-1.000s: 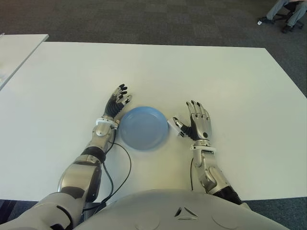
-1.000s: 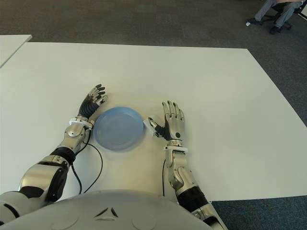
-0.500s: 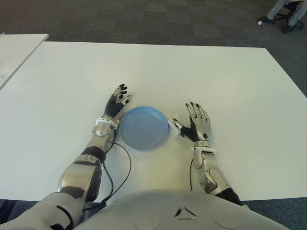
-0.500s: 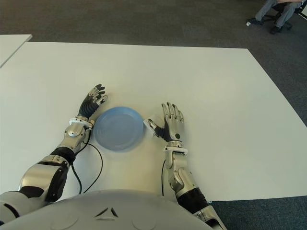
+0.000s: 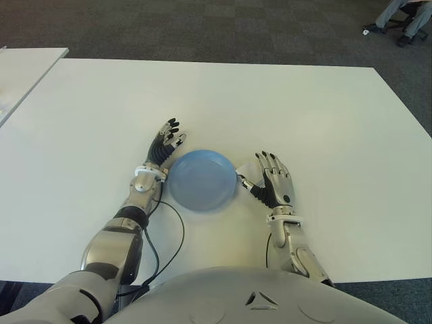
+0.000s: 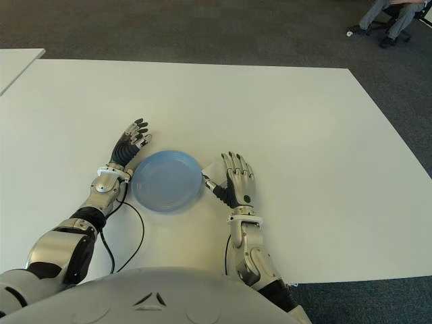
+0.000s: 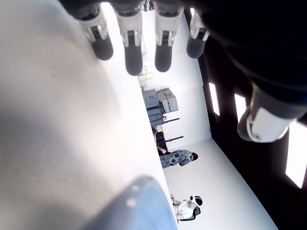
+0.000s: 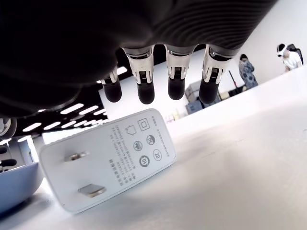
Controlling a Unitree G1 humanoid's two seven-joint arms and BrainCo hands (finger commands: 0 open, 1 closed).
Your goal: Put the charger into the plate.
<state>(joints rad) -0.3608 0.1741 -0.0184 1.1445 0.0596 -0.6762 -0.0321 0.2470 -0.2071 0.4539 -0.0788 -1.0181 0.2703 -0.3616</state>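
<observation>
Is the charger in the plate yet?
No. The charger lies on the table beside the plate, under the open right hand.

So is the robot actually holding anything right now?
No. The charger lies on the table under the right hand, whose fingers are spread above it. The left hand is open too.

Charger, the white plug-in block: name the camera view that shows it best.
The right wrist view: the white plastic charger lies on the white table with both prongs and its printed face visible, under the right robot hand. Both eye views show only a white sliver beside the round blue plate. The left wrist view misses it.
</observation>
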